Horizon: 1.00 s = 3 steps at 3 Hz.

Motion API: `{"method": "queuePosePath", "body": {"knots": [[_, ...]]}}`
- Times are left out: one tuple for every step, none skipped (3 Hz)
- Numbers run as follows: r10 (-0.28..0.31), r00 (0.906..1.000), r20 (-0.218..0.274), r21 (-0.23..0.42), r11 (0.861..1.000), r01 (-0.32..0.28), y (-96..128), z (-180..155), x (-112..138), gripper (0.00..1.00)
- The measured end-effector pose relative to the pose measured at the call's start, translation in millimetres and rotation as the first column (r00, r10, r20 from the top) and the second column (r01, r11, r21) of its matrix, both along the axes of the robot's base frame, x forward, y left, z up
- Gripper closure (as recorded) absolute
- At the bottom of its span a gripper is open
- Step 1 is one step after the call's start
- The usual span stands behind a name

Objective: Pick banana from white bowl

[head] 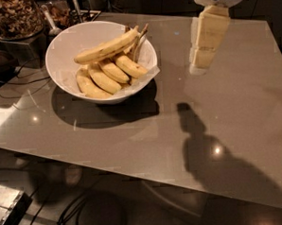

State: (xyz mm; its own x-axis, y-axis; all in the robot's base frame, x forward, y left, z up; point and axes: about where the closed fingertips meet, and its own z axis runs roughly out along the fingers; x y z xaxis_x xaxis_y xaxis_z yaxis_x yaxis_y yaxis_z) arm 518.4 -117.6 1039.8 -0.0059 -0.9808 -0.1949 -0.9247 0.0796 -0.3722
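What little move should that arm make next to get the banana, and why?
Probably swing the gripper across until it is over the white bowl. It hangs above the table off to the bowl's side, apart from it, and the long banana lies on top of the shorter bananas in the bowl, so it should be reachable from above.

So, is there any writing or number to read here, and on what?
None can be read: no text shows on the white bowl, the banana, the nut jar, the table, or the robot's hand hanging above the table right of the bowl.
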Motion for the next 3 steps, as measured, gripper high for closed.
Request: {"method": "queuePosePath", "body": {"knots": [[0.072,0.9974,-0.009,-0.025,0.997,-0.072,34,-4,29,0.00],[0.169,0.9854,-0.018,-0.051,0.984,-0.170,75,-7,44,0.00],[0.172,0.9850,0.004,-0.039,0.984,-0.172,80,-4,48,0.00]]}}
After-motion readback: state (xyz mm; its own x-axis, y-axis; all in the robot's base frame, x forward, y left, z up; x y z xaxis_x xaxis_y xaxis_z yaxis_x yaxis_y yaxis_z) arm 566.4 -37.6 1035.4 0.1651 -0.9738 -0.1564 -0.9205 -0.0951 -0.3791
